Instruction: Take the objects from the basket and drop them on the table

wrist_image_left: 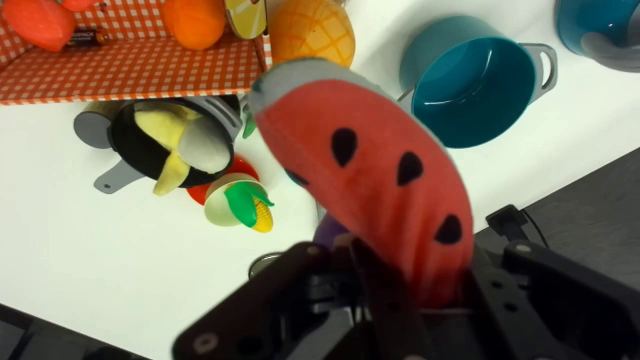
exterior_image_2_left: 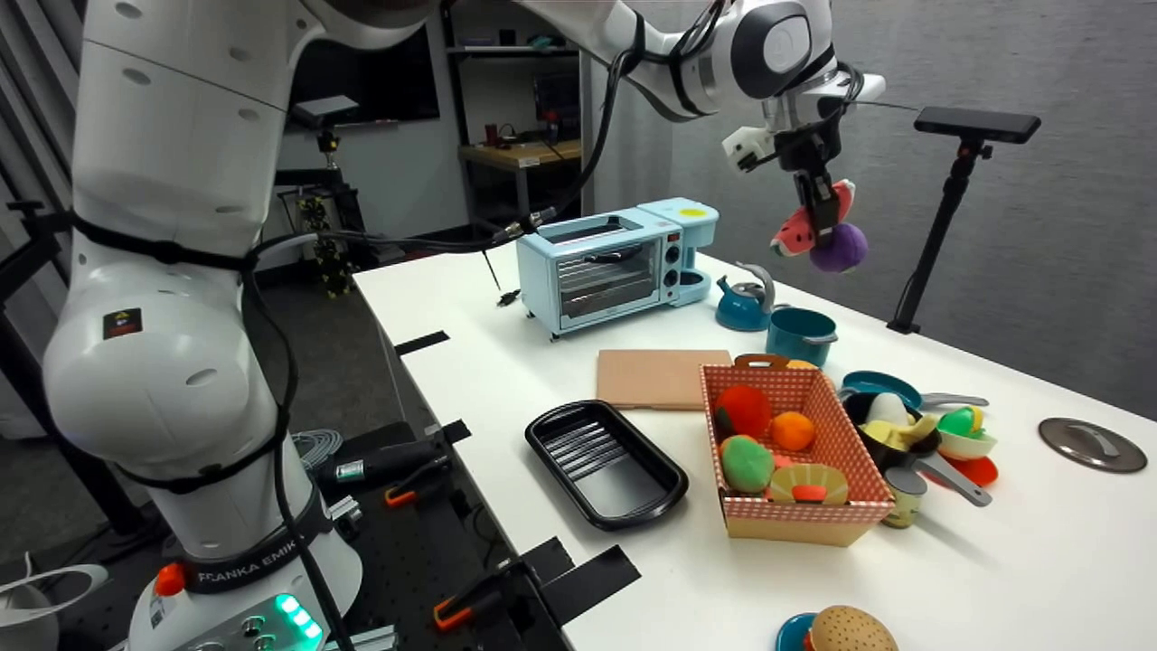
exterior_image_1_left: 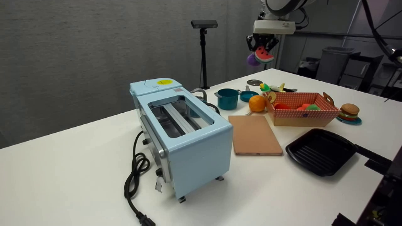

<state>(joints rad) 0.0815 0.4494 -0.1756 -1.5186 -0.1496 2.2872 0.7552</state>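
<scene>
My gripper [exterior_image_1_left: 262,47] is shut on a red watermelon slice [exterior_image_1_left: 264,56], high above the far edge of the white table [exterior_image_2_left: 976,579]. In the wrist view the watermelon slice [wrist_image_left: 360,140] is pinched between the fingers. A round purple piece [exterior_image_2_left: 841,249] hangs at the fingertips beside it; how it is held is hidden. The basket [exterior_image_2_left: 786,527], with red checked lining, holds a red piece [exterior_image_2_left: 743,411], an orange piece [exterior_image_2_left: 793,431] and a green piece [exterior_image_2_left: 747,464]. A battery [wrist_image_left: 86,37] also shows inside. An orange-yellow piece [exterior_image_1_left: 257,103] lies beside the basket. A burger [exterior_image_1_left: 349,110] sits on a teal plate.
A blue toaster oven [exterior_image_1_left: 201,157], tan board [exterior_image_1_left: 254,135] and black pan [exterior_image_1_left: 320,150] stand around the basket. A teal pot [exterior_image_2_left: 800,334], kettle [exterior_image_2_left: 743,303], filled black saucepan [wrist_image_left: 140,145], corn [wrist_image_left: 250,205] and lid [exterior_image_2_left: 1092,443] lie near it. A camera stand [exterior_image_2_left: 945,217] rises behind the table.
</scene>
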